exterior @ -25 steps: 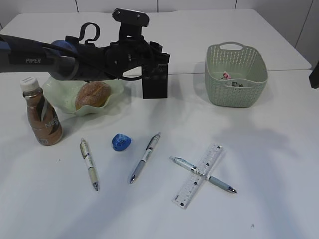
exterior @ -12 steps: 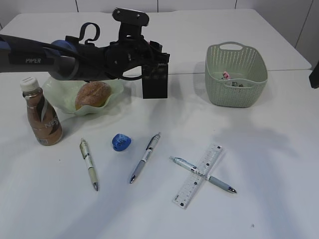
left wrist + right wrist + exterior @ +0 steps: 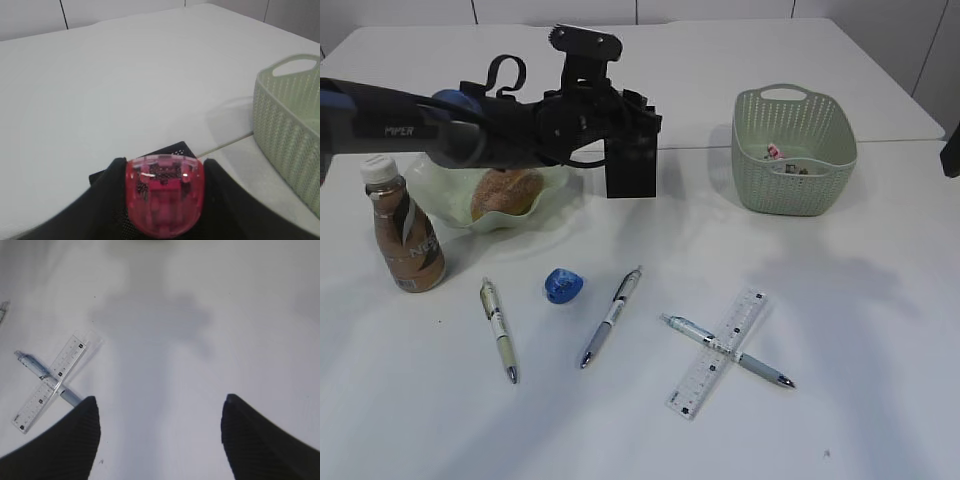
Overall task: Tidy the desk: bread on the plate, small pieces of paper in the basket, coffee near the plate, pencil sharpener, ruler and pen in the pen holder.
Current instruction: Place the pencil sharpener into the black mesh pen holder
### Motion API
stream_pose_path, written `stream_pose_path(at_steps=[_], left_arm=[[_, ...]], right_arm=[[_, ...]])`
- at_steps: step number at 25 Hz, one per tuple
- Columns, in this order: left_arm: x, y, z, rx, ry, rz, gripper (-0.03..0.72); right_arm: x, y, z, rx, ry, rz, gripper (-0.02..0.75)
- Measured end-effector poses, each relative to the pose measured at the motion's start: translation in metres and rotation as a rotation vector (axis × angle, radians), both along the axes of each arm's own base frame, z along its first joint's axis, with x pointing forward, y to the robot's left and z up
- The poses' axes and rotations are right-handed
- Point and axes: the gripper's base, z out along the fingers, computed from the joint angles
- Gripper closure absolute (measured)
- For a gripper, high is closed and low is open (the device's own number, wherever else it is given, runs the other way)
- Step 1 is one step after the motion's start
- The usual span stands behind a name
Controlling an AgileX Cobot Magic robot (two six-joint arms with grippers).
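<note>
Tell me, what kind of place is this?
Probably a desk set up for robot tidying practice: a white desk with pens, a ruler, a basket and a snack bun.

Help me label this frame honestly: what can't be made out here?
- Pen holder contents: exterior view, mesh walls and left arm hide them.
- Left gripper fingertips: left wrist view, bottom edge cuts them; red sharpener between them.
- Basket contents: exterior view, too small.
</note>
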Motion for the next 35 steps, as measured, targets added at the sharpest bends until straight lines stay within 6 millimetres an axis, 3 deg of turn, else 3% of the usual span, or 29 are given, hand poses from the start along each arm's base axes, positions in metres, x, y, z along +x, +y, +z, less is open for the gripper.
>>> stream_pose_path(at_steps=[17,25,35], left_arm=[[0.0058,-0.0035,0.0041,-0.011,-0.017,-0.003,0.377],[0.0065,-0.0017,0.003,-0.007,-0.006,-0.003,0.318],[0.0066,-0.0009,0.0016,-0.002,0.009,-0.005,0.308]], right_arm=[[0.0002,0.0,0.0001,0.0,-0.002,0.0,0.153],[0.0004,-0.0001,0.0002,0.0,-0.005,-0.001,0.153],[0.0004,-0.0001,0.0002,0.0,-0.005,-0.001,0.153]])
